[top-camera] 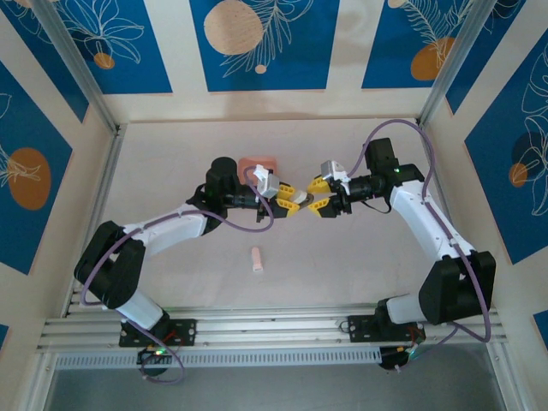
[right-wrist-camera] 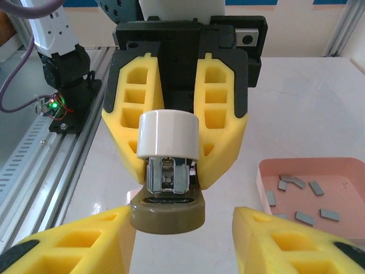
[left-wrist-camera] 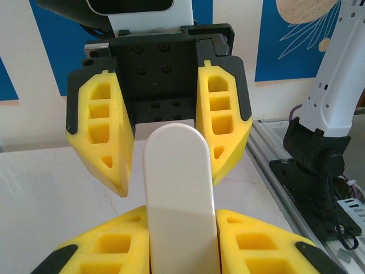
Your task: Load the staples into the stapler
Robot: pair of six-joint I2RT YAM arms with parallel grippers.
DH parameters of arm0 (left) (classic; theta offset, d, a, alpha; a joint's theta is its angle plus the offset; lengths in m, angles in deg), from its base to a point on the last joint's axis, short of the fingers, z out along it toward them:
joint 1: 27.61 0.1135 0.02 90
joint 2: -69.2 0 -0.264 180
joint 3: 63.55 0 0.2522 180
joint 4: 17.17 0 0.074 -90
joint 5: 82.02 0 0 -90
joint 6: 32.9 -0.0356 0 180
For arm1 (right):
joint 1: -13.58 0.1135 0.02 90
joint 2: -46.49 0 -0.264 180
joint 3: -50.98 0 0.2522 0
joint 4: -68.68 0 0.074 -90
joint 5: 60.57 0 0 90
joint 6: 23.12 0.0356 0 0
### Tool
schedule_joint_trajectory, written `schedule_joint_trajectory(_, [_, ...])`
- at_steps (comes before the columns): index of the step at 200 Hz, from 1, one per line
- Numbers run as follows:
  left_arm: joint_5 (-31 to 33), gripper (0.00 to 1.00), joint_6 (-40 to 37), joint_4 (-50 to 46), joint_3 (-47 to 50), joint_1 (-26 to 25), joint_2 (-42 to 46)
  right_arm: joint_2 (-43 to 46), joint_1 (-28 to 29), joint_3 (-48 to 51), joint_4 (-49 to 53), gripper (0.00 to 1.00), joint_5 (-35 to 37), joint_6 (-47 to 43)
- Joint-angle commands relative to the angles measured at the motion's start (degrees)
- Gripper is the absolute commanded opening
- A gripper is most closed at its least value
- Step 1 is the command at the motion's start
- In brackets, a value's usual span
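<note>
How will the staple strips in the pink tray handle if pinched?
The staple strips look tiny, flat and rigid: probably light, hard to pinch off the pink tray floor. Grey metal, so likely slippery; pushed, they may skid to the tray's wall.

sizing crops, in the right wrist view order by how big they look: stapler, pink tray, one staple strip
1. stapler and pink tray: look alike, unranked; the stapler is nearer the camera, the tray is cut by the frame edge
2. staple strip: clearly smallest
</note>
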Motion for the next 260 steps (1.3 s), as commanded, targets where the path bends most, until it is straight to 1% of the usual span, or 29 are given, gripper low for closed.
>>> schedule_joint_trajectory(1, [-2.22, 0.05, -1.56, 0.51, -2.61, -0.06, 0.90, -0.85, 0.47, -2.06, 1.26, 0.47, -3.59, -1.19])
schedule_joint_trajectory(72, [-2.38, 0.05, -2.12, -0.72, -2.87, -0.04, 1.28, -1.24, 0.59, -3.14, 2.47, 0.46, -4.68, -1.43])
schedule_joint_trajectory(84, [-2.21, 0.05, -2.27, -0.80, -2.73, -0.03, 1.41, -1.19, 0.57, -3.27, 2.71, 0.44, -4.83, -1.43])
schedule_joint_trajectory(105, [-1.54, 0.05, -2.22, -0.89, -2.39, -0.03, 1.59, -1.14, 0.43, -3.48, 3.34, 0.36, -4.32, -1.79])
schedule_joint_trajectory(117, [-0.48, 0.06, -2.22, -1.08, -2.12, -0.07, 1.89, -0.98, 0.25, -3.57, 3.37, 0.29, -3.51, -1.78])
schedule_joint_trajectory(131, [0.77, 0.13, -2.62, -1.14, -1.38, -0.02, 2.45, -0.50, -0.02, -3.45, 3.04, 0.25, -2.95, -1.80])
schedule_joint_trajectory(156, [3.40, 0.36, -3.24, -1.37, -0.44, -0.07, 3.50, 0.83, -0.20, -2.51, 1.05, 0.21, -0.54, -0.69])
schedule_joint_trajectory(177, [6.16, 0.46, -4.65, -5.79, -0.76, 0.00, 4.44, 2.45, -0.01, -0.42, -2.23, 0.19, 4.59, 2.26])
schedule_joint_trajectory(191, [7.31, 0.48, -7.27, -9.62, -0.90, -0.06, 5.12, 3.52, 0.68, 1.19, -3.73, 0.18, 9.64, 3.52])
schedule_joint_trajectory(206, [8.72, 0.49, -9.98, -13.95, -1.31, -0.08, 6.01, 4.52, 2.25, 2.91, -5.27, 0.17, 15.98, 4.08])
schedule_joint_trajectory(217, [9.53, 0.50, -12.49, -17.63, -2.06, -0.09, 6.38, 5.12, 3.30, 3.73, -6.15, 0.17, 19.10, 4.07])
schedule_joint_trajectory(235, [9.34, 0.50, -16.01, -23.11, -3.79, -0.07, 6.52, 5.54, 4.75, 4.11, -7.08, 0.17, 21.11, 4.54])
schedule_joint_trajectory(260, [8.99, 0.50, -16.86, -24.62, -4.47, -0.16, 5.95, 5.46, 6.33, 3.98, -7.46, 0.17, 22.36, 4.73])
